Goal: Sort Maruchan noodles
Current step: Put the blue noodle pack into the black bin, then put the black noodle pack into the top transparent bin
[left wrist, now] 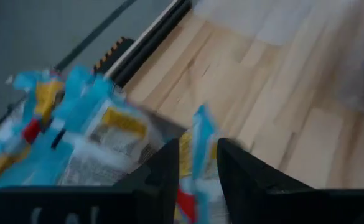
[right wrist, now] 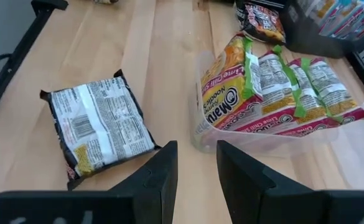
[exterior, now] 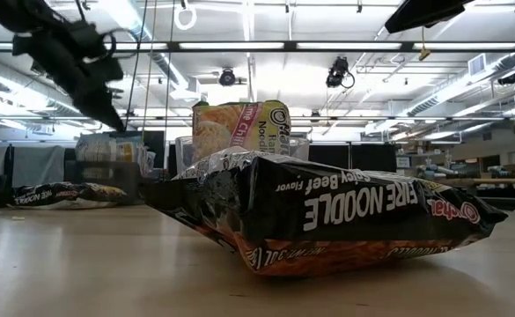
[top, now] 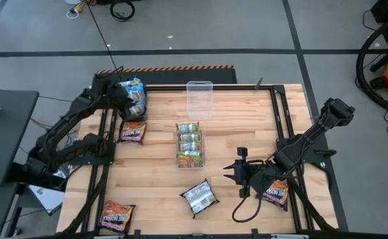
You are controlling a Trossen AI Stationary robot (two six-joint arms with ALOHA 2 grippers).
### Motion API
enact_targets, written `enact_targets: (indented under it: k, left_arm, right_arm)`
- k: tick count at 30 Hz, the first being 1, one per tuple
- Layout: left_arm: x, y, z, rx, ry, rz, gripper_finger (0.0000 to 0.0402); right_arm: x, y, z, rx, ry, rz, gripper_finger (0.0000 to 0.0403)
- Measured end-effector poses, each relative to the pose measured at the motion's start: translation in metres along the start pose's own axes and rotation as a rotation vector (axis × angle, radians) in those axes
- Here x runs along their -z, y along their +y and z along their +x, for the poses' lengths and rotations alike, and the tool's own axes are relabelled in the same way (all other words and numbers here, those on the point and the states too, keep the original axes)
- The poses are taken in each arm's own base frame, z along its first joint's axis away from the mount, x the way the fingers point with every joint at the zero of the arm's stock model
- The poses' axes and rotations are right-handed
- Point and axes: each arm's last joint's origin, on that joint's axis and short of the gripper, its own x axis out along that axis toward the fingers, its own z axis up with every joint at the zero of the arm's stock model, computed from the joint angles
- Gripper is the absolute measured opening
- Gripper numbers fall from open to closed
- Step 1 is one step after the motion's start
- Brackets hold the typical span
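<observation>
Pale blue packets [top: 134, 93] lie bunched at the table's far left corner, and my left gripper [top: 121, 99] hovers over them, open. In the left wrist view, one blue packet's edge [left wrist: 200, 134] stands up beyond my left gripper's [left wrist: 196, 149] fingers. Yellow-green packets [top: 189, 143] stand on edge in a clear bin [top: 201, 158] at mid-table. A dark packet [top: 199, 197] lies flat, back side up, near the front edge. My right gripper [top: 229, 174] is open, level above the table, just right of that packet [right wrist: 98, 127]. My left gripper has a blue packet's upper edge [left wrist: 201, 124] below its fingers, coming from above. I cannot tell whether the fingers touch it. My right gripper touches nothing.
An empty clear bin [top: 199, 99] stands at the far edge. Dark brown-orange packets lie at the left [top: 132, 131], the near left corner [top: 116, 216] and under the right arm [top: 275, 191]. In the low view a dark packet [exterior: 327, 211] fills the foreground. Black frame rails [top: 278, 119] border the tabletop.
</observation>
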Motion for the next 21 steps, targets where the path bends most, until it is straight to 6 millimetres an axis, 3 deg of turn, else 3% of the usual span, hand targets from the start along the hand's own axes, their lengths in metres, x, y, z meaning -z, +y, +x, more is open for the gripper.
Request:
enact_targets:
  k: [6,11,15,21]
  left_arm:
    - [-0.043,-0.027,-0.044,0.063,-0.161,-0.019,0.0114]
    - [-0.062,-0.069,-0.082,0.354,-0.311,-0.014,0.0107]
    - [-0.062,-0.104,-0.089,0.554,-0.312,-0.030,0.0094]
    - [-0.065,-0.164,-0.092,0.724,-0.421,-0.027,0.0055]
  right_arm:
    - [-0.001,-0.003,0.002,0.006,0.005,-0.081,0.0117]
    - [0.010,-0.004,0.010,-0.051,0.020,-0.160,0.0117]
    - [0.019,0.008,0.019,-0.134,-0.035,-0.206,0.0117]
    - [0.030,0.044,0.045,-0.181,-0.038,-0.368,0.0117]
